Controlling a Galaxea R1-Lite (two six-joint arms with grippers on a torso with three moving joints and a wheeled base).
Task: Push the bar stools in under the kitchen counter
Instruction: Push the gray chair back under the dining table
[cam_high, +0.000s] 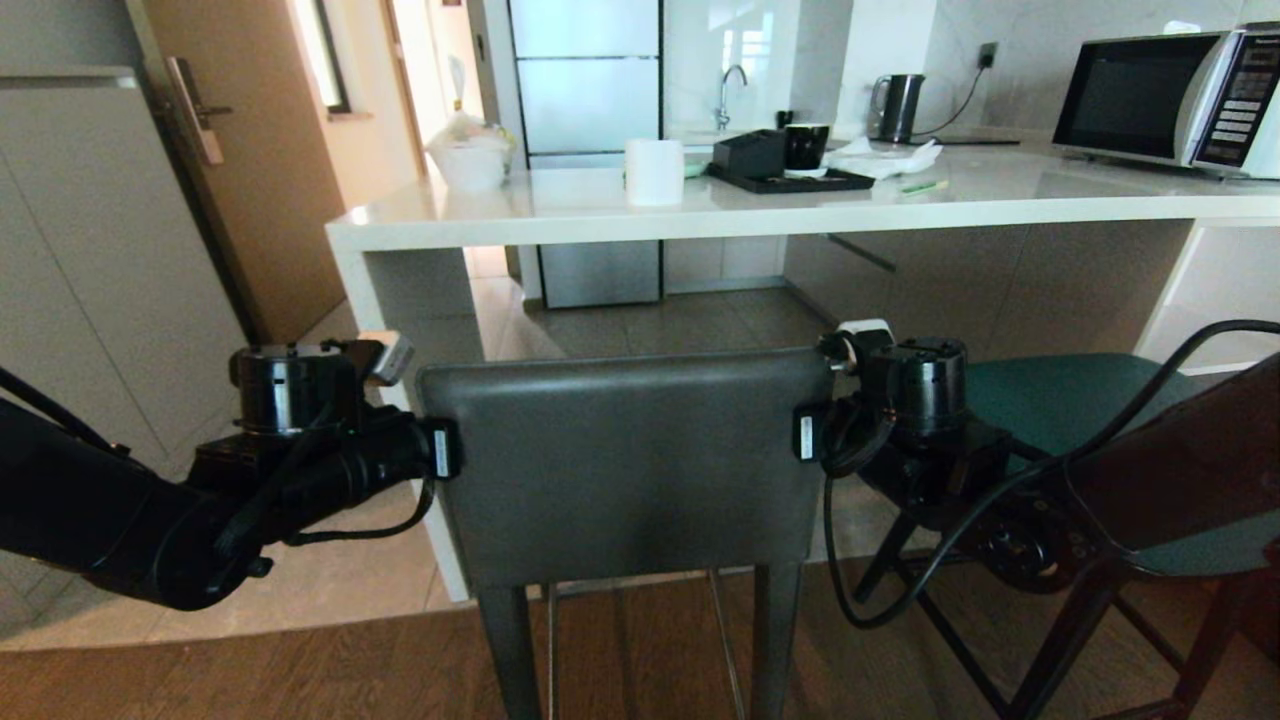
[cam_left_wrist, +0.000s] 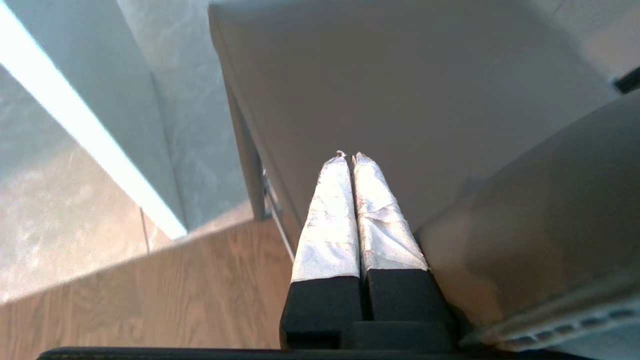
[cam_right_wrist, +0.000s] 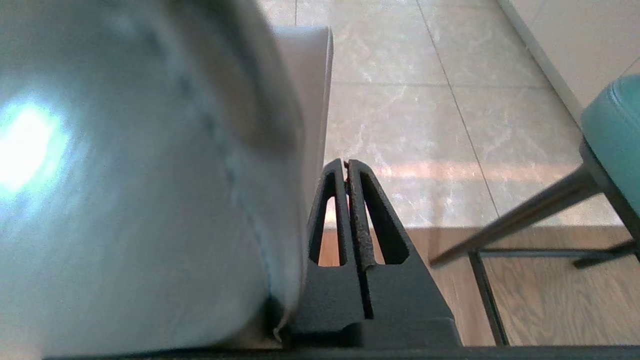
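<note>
The dark grey bar stool (cam_high: 625, 460) stands in front of me with its rectangular back toward me, before the white kitchen counter (cam_high: 760, 212). My left arm (cam_high: 300, 440) presses at the back's left edge and my right arm (cam_high: 920, 410) at its right edge. The left gripper (cam_left_wrist: 349, 156) is shut and empty, reaching past the back above the grey seat (cam_left_wrist: 400, 100). Beside the back's right side (cam_right_wrist: 125, 175), the right gripper (cam_right_wrist: 345, 162) is also shut on nothing. The teal bar stool (cam_high: 1060, 400) stands to the right, and its seat (cam_right_wrist: 615, 130) and thin legs show in the right wrist view.
The counter's white end panel (cam_high: 400, 290) stands just left of the grey stool. On the counter are a microwave (cam_high: 1160, 95), a kettle (cam_high: 897, 105), a black tray (cam_high: 790, 180) and a white roll (cam_high: 654, 172). A brown door (cam_high: 250, 150) is at far left. Wood floor meets tile under the counter.
</note>
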